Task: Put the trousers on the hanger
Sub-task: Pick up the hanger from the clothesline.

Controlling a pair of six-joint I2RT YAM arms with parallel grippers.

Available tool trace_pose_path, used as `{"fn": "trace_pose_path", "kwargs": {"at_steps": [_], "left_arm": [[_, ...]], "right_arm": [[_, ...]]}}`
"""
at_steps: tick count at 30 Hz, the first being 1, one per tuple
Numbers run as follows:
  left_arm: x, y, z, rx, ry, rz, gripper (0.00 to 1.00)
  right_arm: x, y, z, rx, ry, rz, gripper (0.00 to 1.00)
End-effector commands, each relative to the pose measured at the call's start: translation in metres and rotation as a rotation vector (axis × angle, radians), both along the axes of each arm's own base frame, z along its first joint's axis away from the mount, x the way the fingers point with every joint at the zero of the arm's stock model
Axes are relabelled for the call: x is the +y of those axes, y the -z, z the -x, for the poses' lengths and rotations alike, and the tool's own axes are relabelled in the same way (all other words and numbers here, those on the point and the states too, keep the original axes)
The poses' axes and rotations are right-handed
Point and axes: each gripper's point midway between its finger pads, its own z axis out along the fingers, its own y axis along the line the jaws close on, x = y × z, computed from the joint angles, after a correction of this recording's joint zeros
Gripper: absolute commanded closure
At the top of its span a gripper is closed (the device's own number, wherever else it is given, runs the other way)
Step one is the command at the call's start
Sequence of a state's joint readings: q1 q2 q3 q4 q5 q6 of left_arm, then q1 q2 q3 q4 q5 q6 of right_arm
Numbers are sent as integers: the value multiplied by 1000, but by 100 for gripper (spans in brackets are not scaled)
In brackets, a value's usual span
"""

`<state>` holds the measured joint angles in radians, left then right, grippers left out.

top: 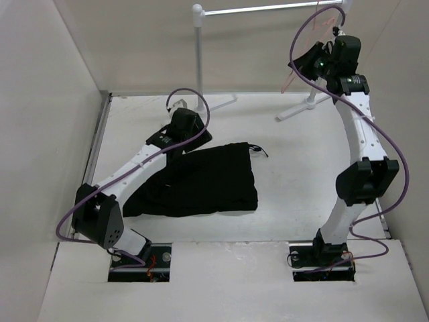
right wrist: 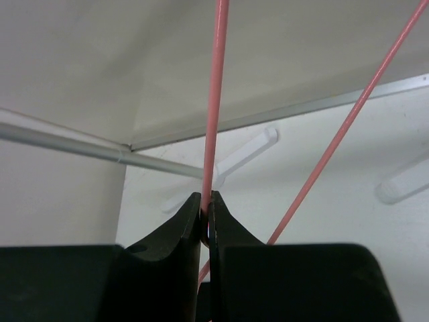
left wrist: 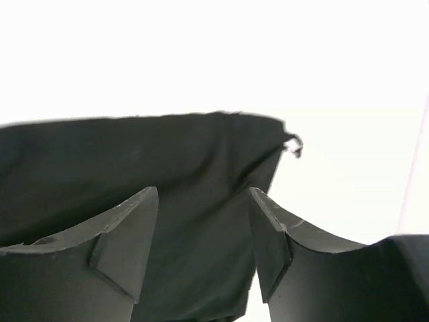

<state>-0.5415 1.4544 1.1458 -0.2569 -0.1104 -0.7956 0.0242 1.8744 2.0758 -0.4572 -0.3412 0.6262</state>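
Observation:
The black trousers (top: 201,182) lie folded on the white table, left of centre. My left gripper (top: 179,142) hovers over their upper left edge, open, with nothing between its fingers; in the left wrist view the trousers (left wrist: 134,161) fill the space beyond the open gripper (left wrist: 204,231). The pink-red hanger (top: 299,62) hangs by the rack at the far right. My right gripper (top: 310,62) is raised there and shut on one hanger wire (right wrist: 213,121); a second wire (right wrist: 348,121) slants to the right of the shut gripper (right wrist: 206,213).
A white and silver clothes rack (top: 199,47) stands at the back, its silver bar (top: 268,8) across the top and white feet (top: 298,109) on the table. Walls close in left and right. The rack bar (right wrist: 87,144) passes just beyond my right gripper.

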Motion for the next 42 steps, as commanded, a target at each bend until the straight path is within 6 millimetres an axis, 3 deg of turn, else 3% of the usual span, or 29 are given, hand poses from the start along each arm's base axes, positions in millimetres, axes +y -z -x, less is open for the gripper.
{"fn": "trace_pose_path", "kwargs": {"at_steps": [1,5,10,14,17,21,27,33,42], "left_arm": [[-10,-56,-16,-104,44,42,47],[-27,-103,-24,-187,102,60,52],[-63,-161,-32,-270,192,90,54],[-100,-181,-33,-315,267,67,54],[-130,-177,-28,-304,319,56,54],[-173,-153,-17,-263,394,40,54],[-211,-124,-11,-236,437,27,55],[-234,-103,-13,-219,449,33,57],[-247,-80,-25,-218,421,45,65]], "right_arm": [[18,-31,34,-103,-59,40,91],[27,-3,55,-59,-83,58,91],[37,20,90,-6,-107,60,91],[51,58,131,81,-135,74,91],[59,90,160,149,-152,93,91],[63,130,190,233,-163,119,92],[70,164,217,303,-189,134,92],[80,175,230,330,-224,135,91],[89,176,243,343,-259,104,91]]}}
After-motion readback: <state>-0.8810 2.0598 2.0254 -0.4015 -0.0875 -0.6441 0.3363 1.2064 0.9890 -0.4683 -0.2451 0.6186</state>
